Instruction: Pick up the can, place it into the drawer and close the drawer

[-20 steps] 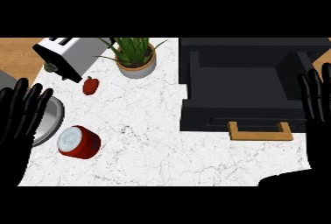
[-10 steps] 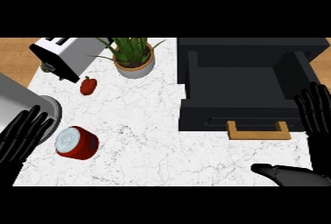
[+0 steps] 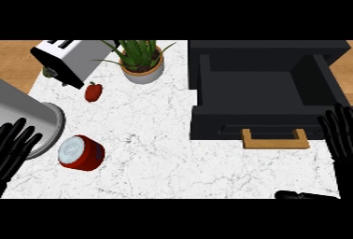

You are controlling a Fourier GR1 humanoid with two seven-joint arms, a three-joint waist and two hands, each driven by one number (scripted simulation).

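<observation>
A red can with a silver lid lies on the white marble counter at the lower left. My left hand is open just left of the can, fingers straight, not touching it. The black drawer stands pulled open at the upper right, with a wooden handle on its front. Open at the right edge, my right hand has its fingers up beside the drawer's front corner.
A silver toaster and a potted plant stand at the back left. A small red pepper lies near the toaster. A grey metal pot sits against the left edge, just behind my left hand.
Both hands have dropped lower in the view. The left hand has come down from beside the pot to beside the can. The can and the drawer have not moved.
</observation>
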